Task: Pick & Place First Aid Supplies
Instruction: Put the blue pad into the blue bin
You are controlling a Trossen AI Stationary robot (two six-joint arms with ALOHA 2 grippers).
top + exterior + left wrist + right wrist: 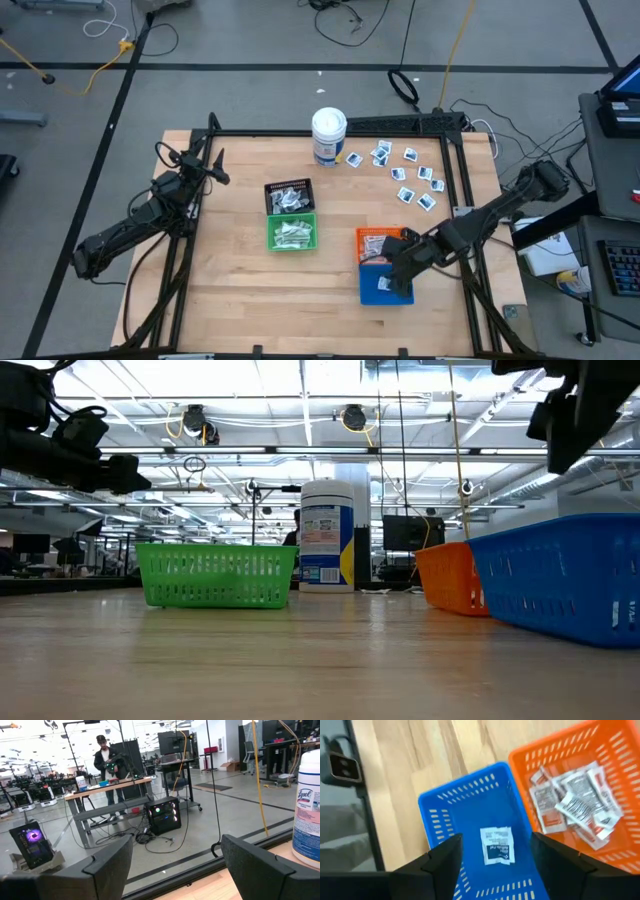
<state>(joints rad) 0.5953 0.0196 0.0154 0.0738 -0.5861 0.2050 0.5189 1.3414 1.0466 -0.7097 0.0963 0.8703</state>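
Place: a large robotics lab or workshop hall.
Ceiling: open trusses with strip lights ran overhead, cable reels hung from them.
Floor: bare grey concrete with black tape lines and loose cables lay around the wooden table.
Far side: workbenches, monitors and a lit computer tower stood there.
People: one person stood at a bench.

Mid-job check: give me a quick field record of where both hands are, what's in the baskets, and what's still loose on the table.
right hand: open, over the blue basket
blue basket contents: one white packet with blue print
orange basket: pile of packets, touching the blue basket
left hand: open, empty, at the table's left edge
green basket: packets inside
black basket: packets inside
loose packets: scattered near the wipes canister
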